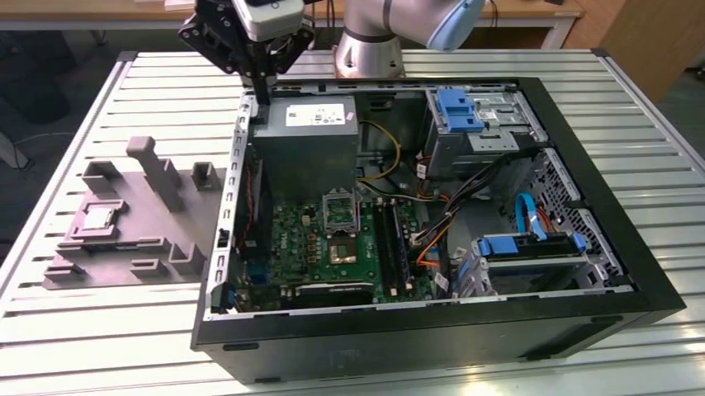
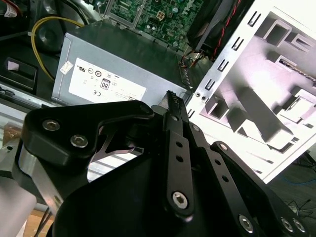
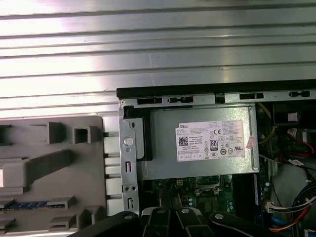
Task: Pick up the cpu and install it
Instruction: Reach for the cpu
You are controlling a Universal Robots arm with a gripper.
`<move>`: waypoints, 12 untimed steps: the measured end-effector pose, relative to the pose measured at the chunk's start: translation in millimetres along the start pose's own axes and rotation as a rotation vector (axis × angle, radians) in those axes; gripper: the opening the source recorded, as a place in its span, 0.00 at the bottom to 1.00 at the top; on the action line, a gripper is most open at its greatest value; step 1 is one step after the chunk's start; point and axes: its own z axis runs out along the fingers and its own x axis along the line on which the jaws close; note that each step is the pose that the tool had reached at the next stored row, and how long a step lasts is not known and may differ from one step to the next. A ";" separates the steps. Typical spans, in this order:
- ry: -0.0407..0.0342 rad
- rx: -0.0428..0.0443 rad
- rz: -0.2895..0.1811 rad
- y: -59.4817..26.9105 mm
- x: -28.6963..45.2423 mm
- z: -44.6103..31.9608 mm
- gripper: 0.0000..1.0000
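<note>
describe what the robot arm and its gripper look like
The arm is silver-grey metal tubing with a pale blue joint cap. The gripper is matt black: flat linked bars pinned with silver screw heads, on a rounded black body.

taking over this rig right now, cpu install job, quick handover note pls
Gripper: shut, holding nothing, above the back corner of the pc case, next to the grey power supply.
The cpu: lying flat in the grey fixture on the table, to the exterior view's left of the case, well apart from the gripper.
Socket: on the motherboard inside the case, with no pale chip visible in it.
Done: nothing that shows; the cpu is not picked up.
Left: both the pick and the install.
</note>
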 end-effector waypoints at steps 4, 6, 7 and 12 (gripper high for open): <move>0.0001 0.0000 0.000 0.0 0.7 0.1 0.11; 0.0000 0.0000 0.000 -0.2 2.0 0.4 0.11; 0.0000 0.0000 0.000 -0.2 2.6 0.6 0.11; 0.0000 0.0000 0.000 -0.3 3.6 0.6 0.11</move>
